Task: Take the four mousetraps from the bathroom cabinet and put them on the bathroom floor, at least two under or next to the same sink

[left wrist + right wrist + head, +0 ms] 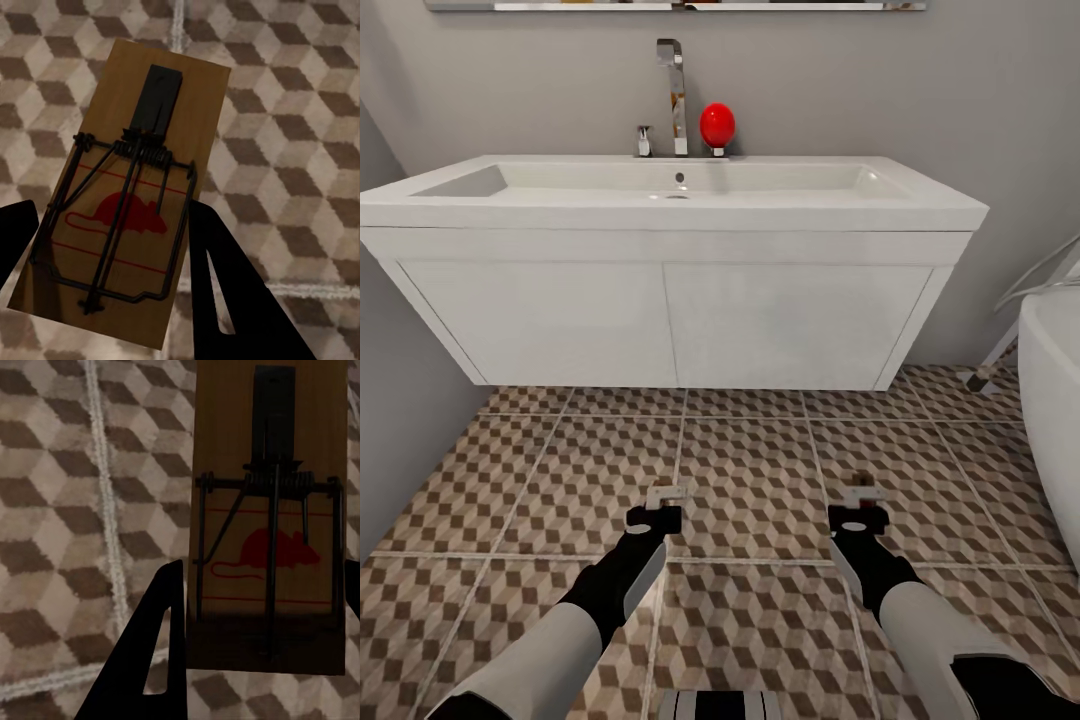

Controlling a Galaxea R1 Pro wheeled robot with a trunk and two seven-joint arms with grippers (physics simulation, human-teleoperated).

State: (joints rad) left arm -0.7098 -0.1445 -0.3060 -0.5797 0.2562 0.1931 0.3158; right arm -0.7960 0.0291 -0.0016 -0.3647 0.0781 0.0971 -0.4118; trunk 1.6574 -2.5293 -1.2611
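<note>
I see the bathroom floor (760, 480) tiled in brown, beige and white cubes with pale grout; above it the bathroom sink (660, 190) is white, its tap (675, 90) chrome, a red ball (717, 125) beside; each mousetrap (127, 202) (270, 525) is tan, with black wire and a red mouse print.

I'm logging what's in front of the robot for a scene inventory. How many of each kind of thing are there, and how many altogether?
Mousetraps: 2, left mousetrap and right mousetrap, one in each gripper
Sinks: 1
Chrome taps: 1
Red balls: 1
Bathtubs: 1
Total: 6
</note>
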